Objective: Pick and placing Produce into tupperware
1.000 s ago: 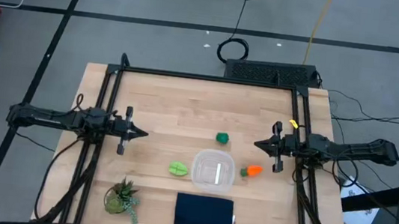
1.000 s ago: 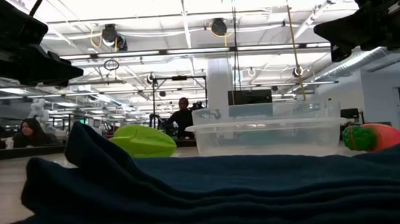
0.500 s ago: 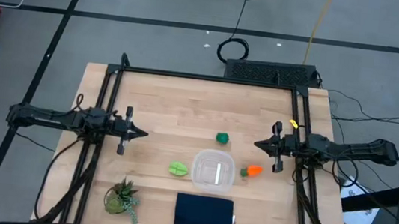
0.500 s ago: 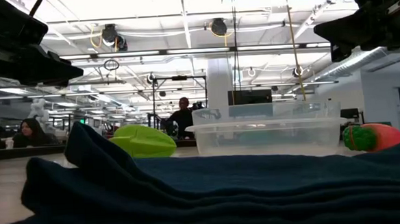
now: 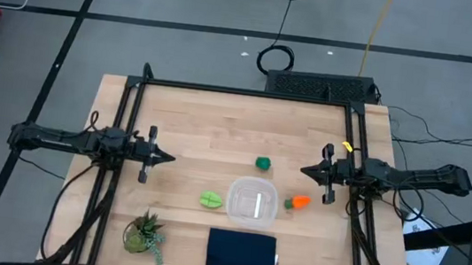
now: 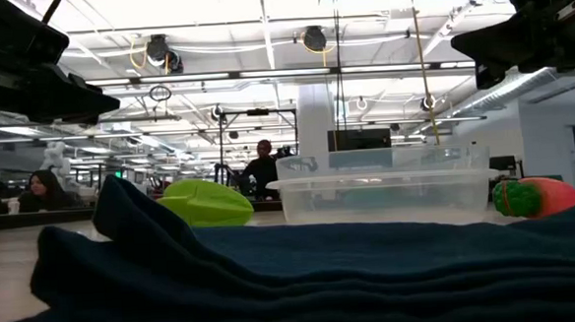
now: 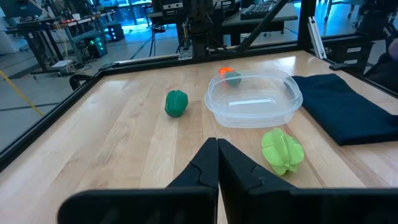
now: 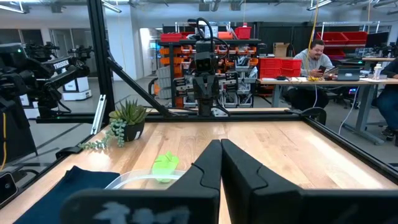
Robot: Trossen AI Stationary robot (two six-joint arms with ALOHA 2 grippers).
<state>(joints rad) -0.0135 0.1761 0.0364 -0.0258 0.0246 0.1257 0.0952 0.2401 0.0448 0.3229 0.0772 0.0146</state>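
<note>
The clear tupperware (image 5: 253,201) stands on the table near its middle, also in the low view (image 6: 382,186) and the left wrist view (image 7: 254,99). The orange carrot (image 5: 298,202) lies just right of it, the light green leafy piece (image 5: 210,200) just left of it, the dark green round piece (image 5: 263,162) beyond it toward the far edge. My left gripper (image 5: 169,157) hovers shut at the table's left, raised above the wood. My right gripper (image 5: 305,172) hovers shut at the right, above and beyond the carrot.
A dark navy folded cloth (image 5: 242,251) lies at the near edge, in front of the tupperware. A spiky potted plant (image 5: 143,232) stands at the near left. A black frame (image 5: 245,93) rims the table. People sit in the room beyond the table.
</note>
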